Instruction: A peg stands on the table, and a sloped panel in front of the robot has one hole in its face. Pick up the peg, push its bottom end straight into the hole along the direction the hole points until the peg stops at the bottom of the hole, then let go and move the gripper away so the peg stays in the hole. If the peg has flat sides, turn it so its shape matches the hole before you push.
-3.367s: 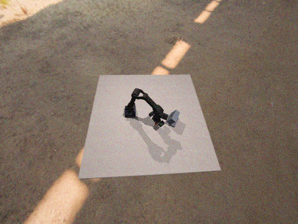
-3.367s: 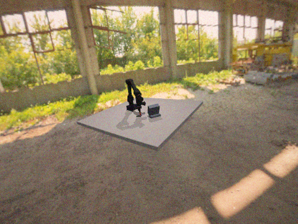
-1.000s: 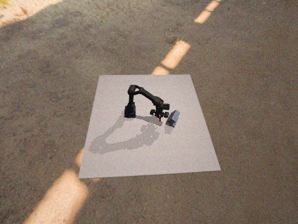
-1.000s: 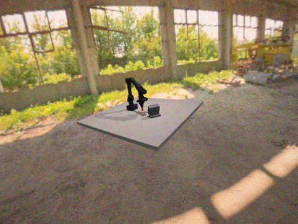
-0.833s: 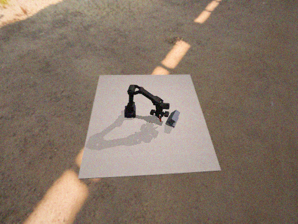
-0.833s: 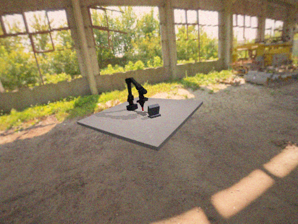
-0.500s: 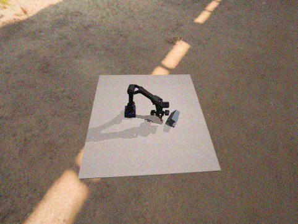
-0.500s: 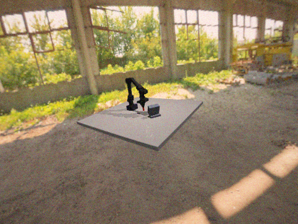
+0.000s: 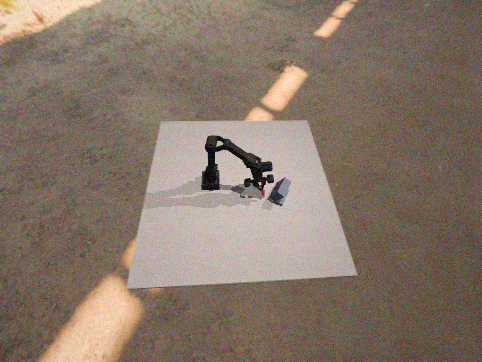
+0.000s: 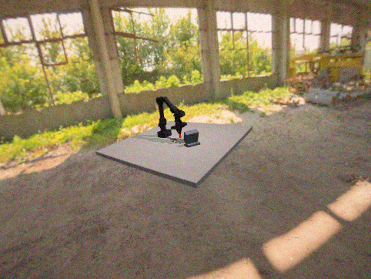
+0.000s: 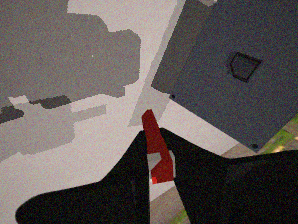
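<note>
In the wrist view the two black fingers of the end effector (image 11: 161, 167) are clamped on the red peg (image 11: 156, 145), pinching its upper part while its lower end juts out past the fingertips. The peg hangs tilted above the pale tabletop (image 11: 100, 150), its free tip pointing toward the near edge of the sloped panel (image 11: 235, 65) but apart from it. Beyond the peg, the dark blue-grey panel face fills the upper right of that view, and its single hole (image 11: 245, 66), an outline with flat sides, sits well away from the peg tip, up and to the right. Grey shadows of the arm spread over the tabletop to the left. From the top camera, the black arm (image 9: 235, 152) reaches from its base (image 9: 210, 178) out to the panel (image 9: 279, 191), with the peg (image 9: 262, 189) a small red sliver just beside the panel's face.
</note>
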